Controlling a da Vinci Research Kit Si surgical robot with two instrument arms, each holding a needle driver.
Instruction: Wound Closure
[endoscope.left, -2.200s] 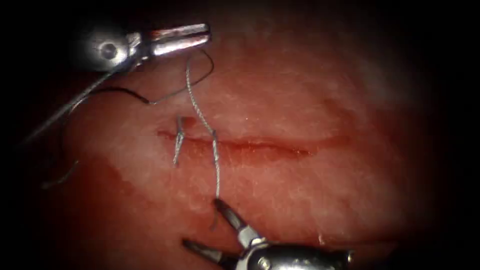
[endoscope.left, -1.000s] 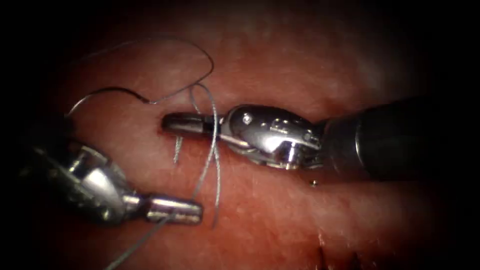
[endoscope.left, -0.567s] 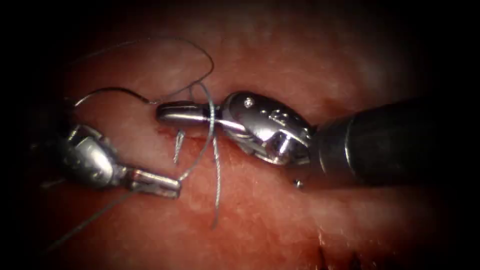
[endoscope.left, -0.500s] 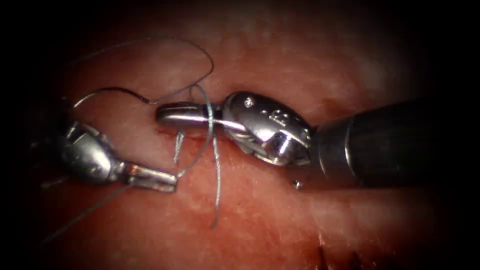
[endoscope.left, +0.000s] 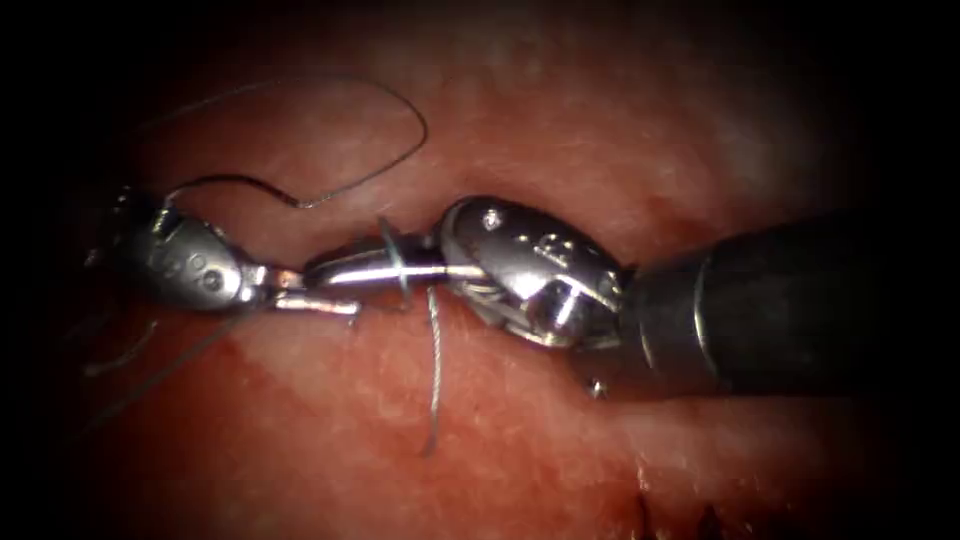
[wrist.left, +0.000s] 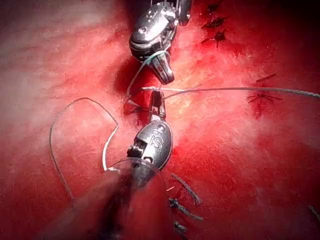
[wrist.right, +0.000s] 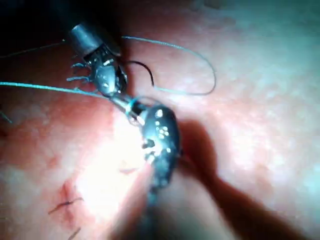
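Thread (endoscope.left: 396, 262) now wraps the right gripper (endoscope.left: 345, 272), pressed together, as the left gripper (endoscope.left: 318, 302), pinching thread, has closed in beside it.

Backdrop and lighting. Endoscope view: light falls on the middle of the tissue (endoscope.left: 520, 400) and fades to a black rim all round, deepest from 7 to 11 o'clock. A pale sheen lies toward 2 o'clock. Wrist views: strong glare whitens patches of the surface, and the right one carries a dark cast shadow.

Endoscope looks down from above and in front; both wrist views sit close, sharing the tissue (endoscope.left: 520, 420).
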